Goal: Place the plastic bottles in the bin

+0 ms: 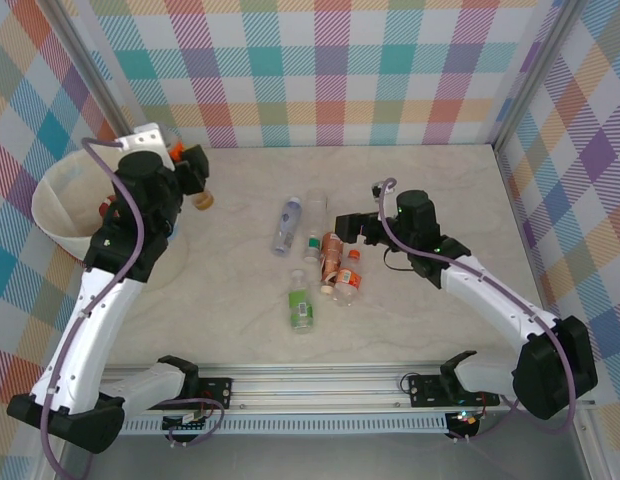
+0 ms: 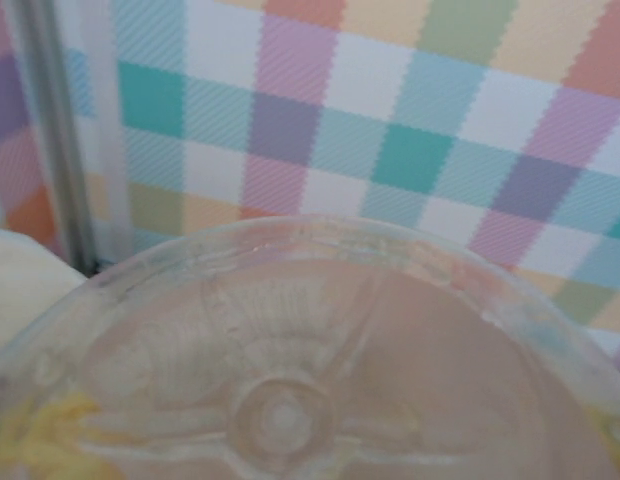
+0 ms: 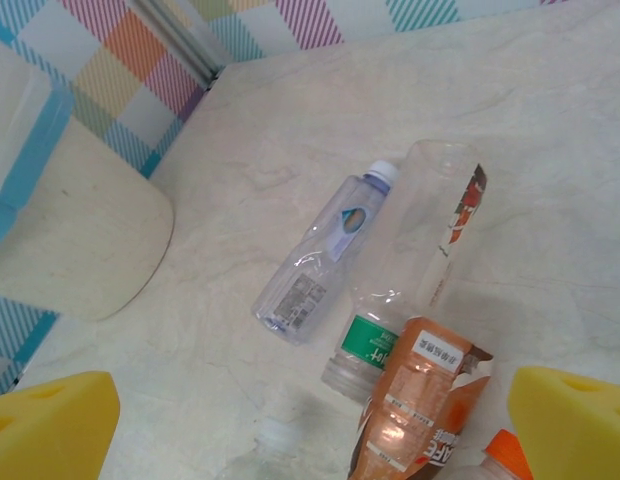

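My left gripper (image 1: 197,184) hangs by the right rim of the white bin (image 1: 60,215), opening on a clear plastic bottle (image 1: 202,200). That bottle's round base (image 2: 290,400) sits close in front of the left wrist camera. Several more plastic bottles lie mid-table: a blue-labelled one (image 1: 287,222), a clear one (image 1: 316,204), an orange-brown one (image 1: 332,257), a green-labelled one (image 1: 301,308). My right gripper (image 1: 342,226) is open above them, its yellow pads (image 3: 50,425) wide apart with nothing between. Under it lie the blue-labelled bottle (image 3: 325,255), a green-banded one (image 3: 375,345) and the orange one (image 3: 420,400).
The bin's side with its pale blue band (image 3: 30,150) stands at the left of the right wrist view. Plaid walls (image 1: 320,70) close the table on three sides. An aluminium rail (image 1: 320,385) runs along the near edge.
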